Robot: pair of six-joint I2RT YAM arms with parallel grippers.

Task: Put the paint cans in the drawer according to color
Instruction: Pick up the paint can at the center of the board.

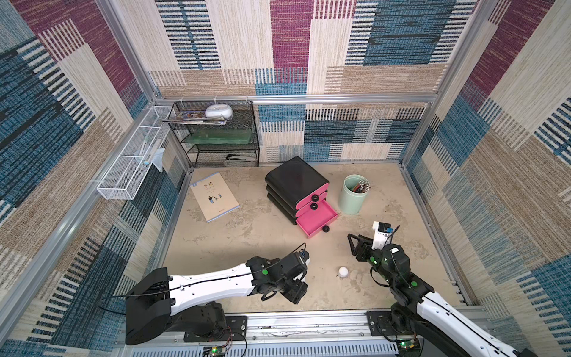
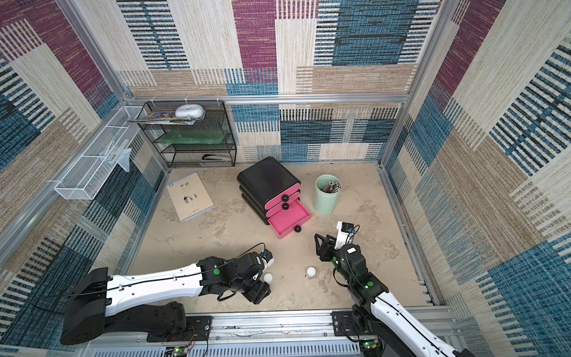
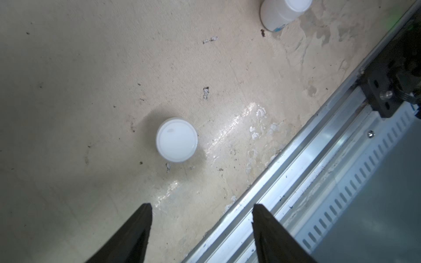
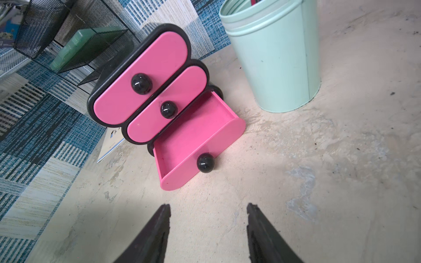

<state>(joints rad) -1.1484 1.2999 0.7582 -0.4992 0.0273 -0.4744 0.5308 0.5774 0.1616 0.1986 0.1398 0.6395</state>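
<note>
One white paint can (image 3: 176,139) sits on the desk (image 1: 247,241) right under the left tool (image 3: 200,207), which is spread open with nothing held. Second white can (image 1: 343,272) is nearby. Drawer unit (image 1: 295,179) sits further back, bottom drawer (image 4: 196,136) pulled out. Right tool (image 4: 208,207) faces it, spread and empty too.

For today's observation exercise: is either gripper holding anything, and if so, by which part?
Nothing is held: left gripper and right gripper are both open, empty.

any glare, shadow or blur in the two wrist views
Left wrist view: a bright glare streak on the table beside the white-lidded jar, which throws a soft shadow; a second jar is cropped at the frame edge. Right wrist view: the drawer unit is sharp, glints show on its knobs, part of the table is shaded.
</note>
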